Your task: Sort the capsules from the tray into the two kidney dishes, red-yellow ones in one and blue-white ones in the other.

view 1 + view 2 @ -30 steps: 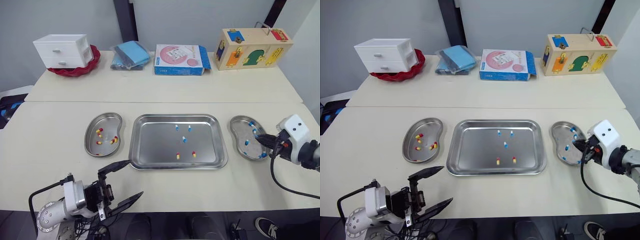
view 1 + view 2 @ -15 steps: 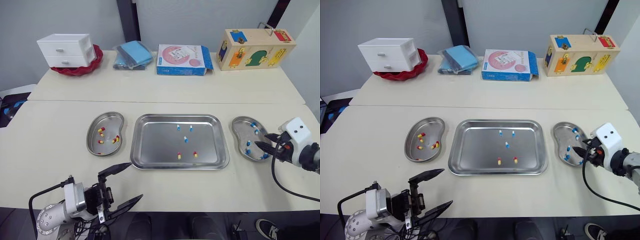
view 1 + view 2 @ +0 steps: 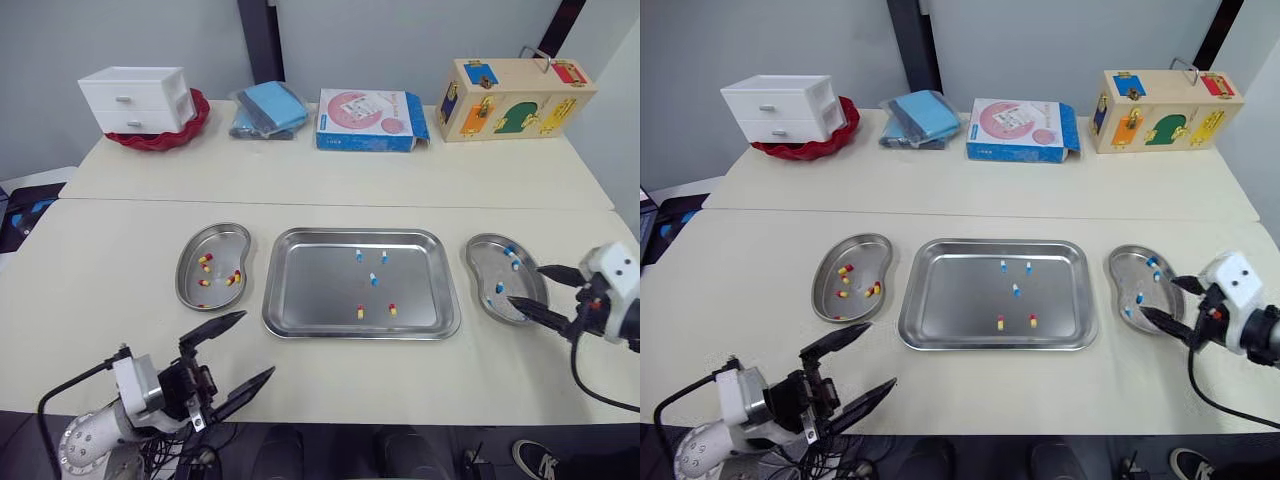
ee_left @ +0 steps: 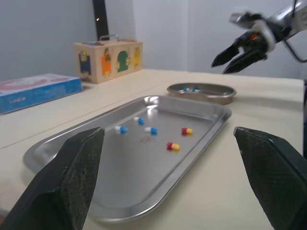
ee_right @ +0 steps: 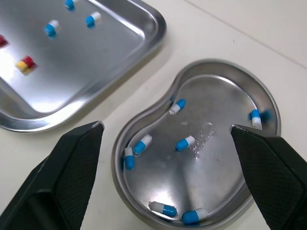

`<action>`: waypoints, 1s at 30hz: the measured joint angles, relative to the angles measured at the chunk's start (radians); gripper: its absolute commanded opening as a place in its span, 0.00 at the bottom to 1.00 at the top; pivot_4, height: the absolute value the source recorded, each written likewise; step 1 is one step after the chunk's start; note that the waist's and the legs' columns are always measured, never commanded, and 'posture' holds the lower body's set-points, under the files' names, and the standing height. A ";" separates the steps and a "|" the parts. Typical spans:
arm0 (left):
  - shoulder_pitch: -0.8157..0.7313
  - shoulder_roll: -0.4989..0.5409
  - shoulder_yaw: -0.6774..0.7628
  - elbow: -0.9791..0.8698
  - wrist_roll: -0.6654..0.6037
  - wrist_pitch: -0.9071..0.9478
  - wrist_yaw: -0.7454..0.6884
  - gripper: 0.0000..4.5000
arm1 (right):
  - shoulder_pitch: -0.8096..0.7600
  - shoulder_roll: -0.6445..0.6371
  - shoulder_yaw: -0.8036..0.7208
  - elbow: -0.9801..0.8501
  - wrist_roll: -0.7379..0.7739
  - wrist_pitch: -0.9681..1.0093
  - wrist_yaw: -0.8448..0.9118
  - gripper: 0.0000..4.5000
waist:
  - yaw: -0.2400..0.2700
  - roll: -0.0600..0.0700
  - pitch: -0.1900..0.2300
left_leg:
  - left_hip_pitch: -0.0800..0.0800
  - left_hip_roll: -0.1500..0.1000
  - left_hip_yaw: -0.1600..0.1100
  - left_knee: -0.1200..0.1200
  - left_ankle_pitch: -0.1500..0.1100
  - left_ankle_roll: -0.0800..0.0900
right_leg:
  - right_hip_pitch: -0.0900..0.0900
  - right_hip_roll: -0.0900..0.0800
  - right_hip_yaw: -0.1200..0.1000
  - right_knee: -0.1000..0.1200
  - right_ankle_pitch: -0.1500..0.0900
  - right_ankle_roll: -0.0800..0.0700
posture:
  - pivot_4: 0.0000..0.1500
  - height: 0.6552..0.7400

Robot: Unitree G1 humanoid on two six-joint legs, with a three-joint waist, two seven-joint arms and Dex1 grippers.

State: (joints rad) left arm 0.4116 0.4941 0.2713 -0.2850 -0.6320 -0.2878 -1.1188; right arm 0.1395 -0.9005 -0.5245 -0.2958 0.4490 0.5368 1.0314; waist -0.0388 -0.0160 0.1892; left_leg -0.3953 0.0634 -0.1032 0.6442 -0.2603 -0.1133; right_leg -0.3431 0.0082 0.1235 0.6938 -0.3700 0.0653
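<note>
The steel tray (image 3: pixel 300 300) lies mid-table holding three blue-white capsules (image 3: pixel 373 280) and two red-yellow capsules (image 3: pixel 360 312). Left of it, a kidney dish (image 3: pixel 218 250) holds several red-yellow capsules (image 3: pixel 235 278). The kidney dish to the right (image 3: pixel 490 262) holds several blue-white capsules (image 5: pixel 187 142). My right gripper (image 3: pixel 525 284) hangs open just above that dish's near right side, nothing between its fingers (image 5: pixel 72 177). My left gripper (image 3: pixel 256 344) stands open and empty low over the table's front edge, near the tray's front-left corner.
On the far table stand a white drawer unit (image 3: pixel 138 98) on a red bowl, a blue packet (image 3: pixel 268 108), a pink-and-blue box (image 3: pixel 370 118) and a wooden latch box (image 3: pixel 515 98). Bare tabletop runs along the front of the tray.
My right gripper went from shut to wide open over the right dish and drew back slightly to the right. The left gripper stays open. The camera has shifted a little.
</note>
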 measured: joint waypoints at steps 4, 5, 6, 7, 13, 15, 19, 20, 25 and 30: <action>0.028 0.061 0.083 0.006 0.007 0.081 0.078 1.00 | 0.078 -0.004 -0.049 0.037 0.027 -0.068 0.110 0.99 | 0.002 0.000 0.000 | 0.002 0.000 0.000 0.000 0.000 0.000 | 0.003 0.000 0.000 -0.001 0.000 0.000 | 1.00 1.00; 0.035 0.081 0.106 0.010 0.009 0.105 0.094 1.00 | 0.099 -0.011 -0.051 0.043 0.027 -0.082 0.138 0.99 | 0.002 0.000 0.000 | 0.003 0.000 0.000 0.000 0.000 0.000 | 0.003 0.000 0.000 -0.001 0.000 0.000 | 1.00 1.00; 0.039 0.102 0.131 0.018 0.010 0.129 0.109 1.00 | 0.120 -0.023 -0.053 0.050 0.027 -0.096 0.163 0.99 | 0.002 0.000 0.000 | 0.003 0.000 0.000 0.000 0.000 0.000 | 0.003 0.000 0.000 -0.001 0.000 0.000 | 1.00 1.00; 0.042 0.127 0.159 0.026 0.010 0.160 0.125 1.00 | 0.142 -0.033 -0.057 0.063 0.025 -0.116 0.190 0.99 | 0.002 0.000 0.000 | 0.003 0.000 0.000 0.000 0.000 0.000 | 0.004 0.000 0.000 -0.001 0.000 0.000 | 1.00 1.00; 0.055 0.304 0.322 0.160 0.010 0.320 0.124 1.00 | 0.229 -0.053 -0.063 0.152 -0.011 -0.226 0.280 0.99 | 0.002 0.000 0.000 | 0.004 0.000 0.001 -0.001 0.000 0.000 | 0.005 0.000 0.001 -0.004 0.000 0.000 | 1.00 1.00; 0.057 0.332 0.352 0.182 0.012 0.351 0.114 1.00 | 0.232 -0.053 -0.060 0.164 -0.019 -0.244 0.285 0.99 | 0.000 0.000 0.001 | 0.004 0.000 0.002 -0.001 0.000 0.000 | 0.005 0.000 0.001 -0.006 0.000 0.000 | 1.00 1.00; 0.018 0.360 0.362 0.245 0.026 0.387 0.094 1.00 | 0.232 -0.053 -0.036 0.167 -0.031 -0.273 0.289 0.99 | 0.000 0.000 0.001 | 0.004 0.001 0.001 -0.001 0.000 0.000 | 0.005 0.000 0.000 -0.006 0.000 0.000 | 1.00 1.00; 0.009 0.370 0.368 0.260 0.031 0.390 0.085 1.00 | 0.231 -0.053 -0.030 0.167 -0.032 -0.280 0.288 0.99 | 0.000 0.000 0.001 | 0.004 0.001 0.001 -0.001 0.000 0.000 | 0.005 0.000 0.000 -0.006 0.000 0.000 | 1.00 1.00; -0.008 0.382 0.377 0.261 0.045 0.405 0.060 1.00 | 0.233 -0.041 -0.022 0.170 -0.032 -0.307 0.280 0.99 | 0.001 0.000 0.001 | 0.004 0.001 0.001 -0.002 0.000 0.000 | 0.006 0.000 0.000 -0.007 0.000 0.001 | 1.00 1.00; -0.023 0.386 0.371 0.255 0.080 0.426 0.056 1.00 | 0.263 0.008 -0.020 0.160 -0.024 -0.331 0.277 0.99 | 0.003 0.000 0.001 | 0.004 0.001 0.001 -0.003 0.000 0.000 | 0.006 0.000 0.000 -0.008 0.000 0.001 | 1.00 1.00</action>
State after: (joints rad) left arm 0.3889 0.8804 0.6423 -0.0296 -0.5524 0.1382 -1.0631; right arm 0.4023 -0.8925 -0.5449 -0.1360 0.4252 0.2056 1.3082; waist -0.0355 -0.0156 0.1898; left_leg -0.3913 0.0640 -0.1021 0.6416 -0.2605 -0.1136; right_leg -0.3372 0.0079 0.1237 0.6862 -0.3699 0.0658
